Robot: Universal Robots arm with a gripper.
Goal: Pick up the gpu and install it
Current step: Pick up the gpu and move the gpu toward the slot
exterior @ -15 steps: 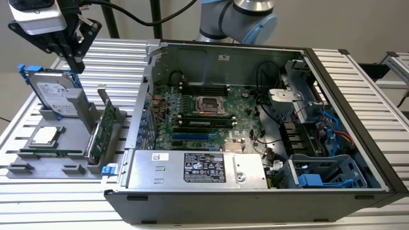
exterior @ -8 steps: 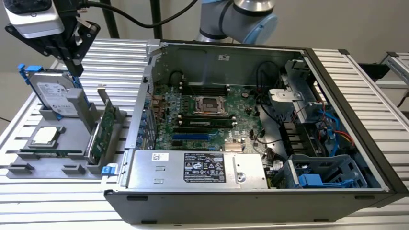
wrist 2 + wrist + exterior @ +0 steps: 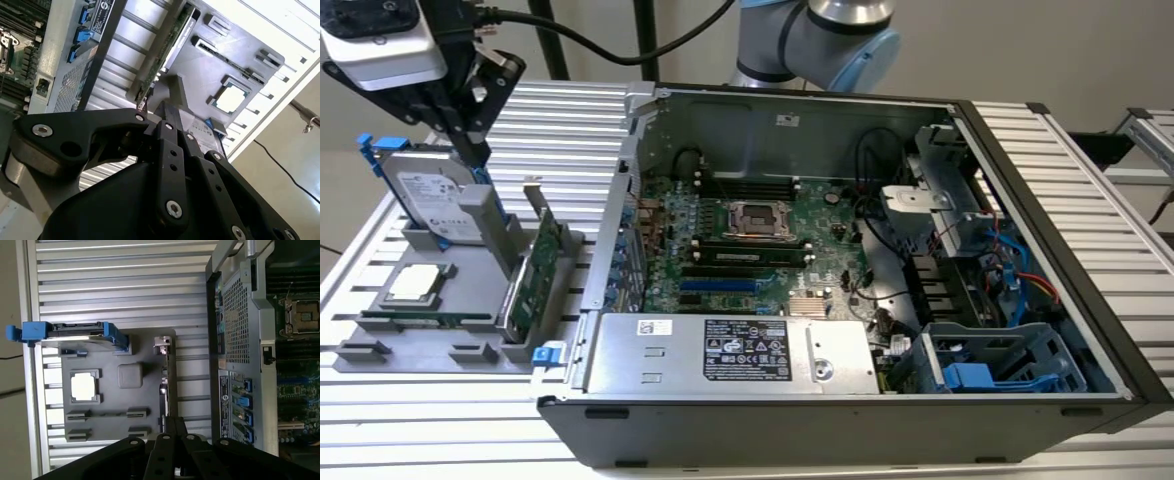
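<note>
The gpu [image 3: 534, 268] stands on edge in a slot of the grey holder tray [image 3: 470, 346], at the side nearest the computer case; I see its green board with the silver bracket end uppermost. Both wrist views show it edge-on [image 3: 166, 54] [image 3: 163, 390]. My gripper [image 3: 476, 156] hangs above the tray's far end, over the hard drive and to the exterior view's left of the gpu. Its black fingers [image 3: 165, 111] [image 3: 173, 422] lie together, shut, holding nothing and touching nothing.
A silver hard drive [image 3: 432, 198] with blue rails stands at the tray's back. A processor chip [image 3: 415, 284] and a memory stick [image 3: 424, 318] lie in front. The open computer case [image 3: 1047, 215] with its motherboard [image 3: 747, 240] fills the exterior view's right.
</note>
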